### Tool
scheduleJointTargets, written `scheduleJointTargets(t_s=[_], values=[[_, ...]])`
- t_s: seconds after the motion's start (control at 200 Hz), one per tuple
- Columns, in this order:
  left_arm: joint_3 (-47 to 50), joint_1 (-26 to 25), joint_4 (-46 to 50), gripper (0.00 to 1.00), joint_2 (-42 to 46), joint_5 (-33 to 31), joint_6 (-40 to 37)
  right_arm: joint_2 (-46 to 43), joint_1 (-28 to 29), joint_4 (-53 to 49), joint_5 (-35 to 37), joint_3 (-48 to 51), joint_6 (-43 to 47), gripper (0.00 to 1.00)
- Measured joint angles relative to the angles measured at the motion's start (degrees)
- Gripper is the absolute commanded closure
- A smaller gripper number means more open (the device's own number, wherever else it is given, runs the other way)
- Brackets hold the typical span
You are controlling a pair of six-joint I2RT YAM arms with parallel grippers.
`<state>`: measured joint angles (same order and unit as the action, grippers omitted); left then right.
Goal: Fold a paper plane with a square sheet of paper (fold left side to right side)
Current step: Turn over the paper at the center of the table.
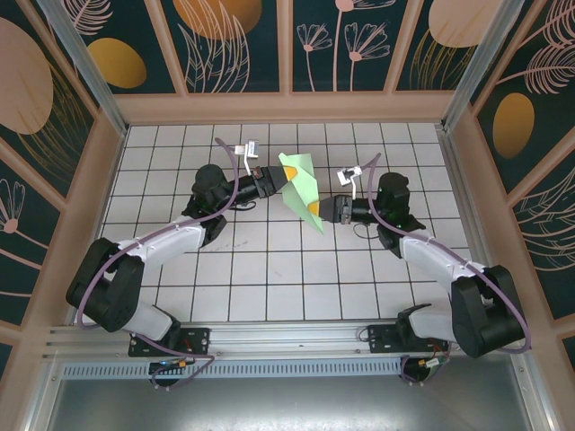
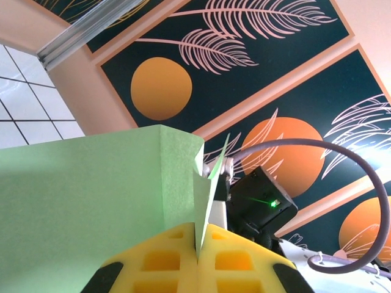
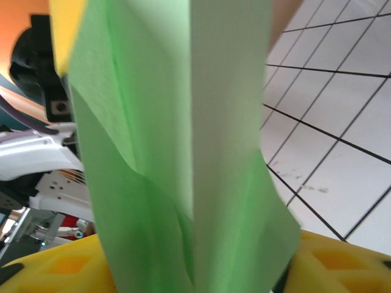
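Observation:
The paper plane point(image 1: 299, 180), a folded light green sheet, hangs in the air between my two grippers above the middle of the tiled floor. My left gripper point(image 1: 278, 183) holds its upper left side. In the left wrist view the yellow pads point(image 2: 159, 262) meet at the gripper point(image 2: 198, 247), pinching a thin green flap point(image 2: 91, 201). My right gripper point(image 1: 321, 212) is at the plane's lower tip. In the right wrist view the green folds point(image 3: 201, 152) stand up between the gripper's point(image 3: 195, 271) half-closed yellow pads point(image 3: 55, 268), touching both sides.
White tiled floor point(image 1: 269, 269) lies under the arms, ringed by patterned dark walls point(image 1: 234, 45) with wooden posts. The right arm's wrist block point(image 2: 259, 201) and cable point(image 2: 342, 159) sit just behind the paper in the left wrist view.

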<state>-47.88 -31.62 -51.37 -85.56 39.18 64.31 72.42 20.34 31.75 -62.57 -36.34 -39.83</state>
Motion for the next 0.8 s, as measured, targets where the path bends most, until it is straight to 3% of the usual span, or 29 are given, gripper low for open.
scheduleJointTargets(t_s=[0.155,0.43,0.47,0.535,0.656,0.796], values=[[0.00,0.00,-0.39,1.00,-0.22,0.02,0.31,0.00,-0.63,-0.09,-0.13,-1.84,0.26,0.54],[0.02,0.00,-0.74,0.98,-1.09,0.02,0.33,-0.79,-1.51,-3.17,0.22,-2.03,2.14,0.79],[0.02,0.00,-0.76,0.91,-1.29,0.02,0.35,-1.05,-1.51,-3.98,0.52,-2.19,2.75,0.82],[0.02,0.00,-0.68,0.70,-1.57,0.00,0.02,-1.51,-1.51,-6.19,1.29,-2.69,3.98,0.84],[0.02,0.00,1.77,0.53,-1.49,-0.59,-1.64,-2.45,-1.53,-12.24,3.74,-4.59,7.48,0.88],[-0.11,0.00,13.42,0.30,1.53,-4.70,-8.90,-3.58,-1.51,-22.82,9.77,-7.82,13.81,0.89]])
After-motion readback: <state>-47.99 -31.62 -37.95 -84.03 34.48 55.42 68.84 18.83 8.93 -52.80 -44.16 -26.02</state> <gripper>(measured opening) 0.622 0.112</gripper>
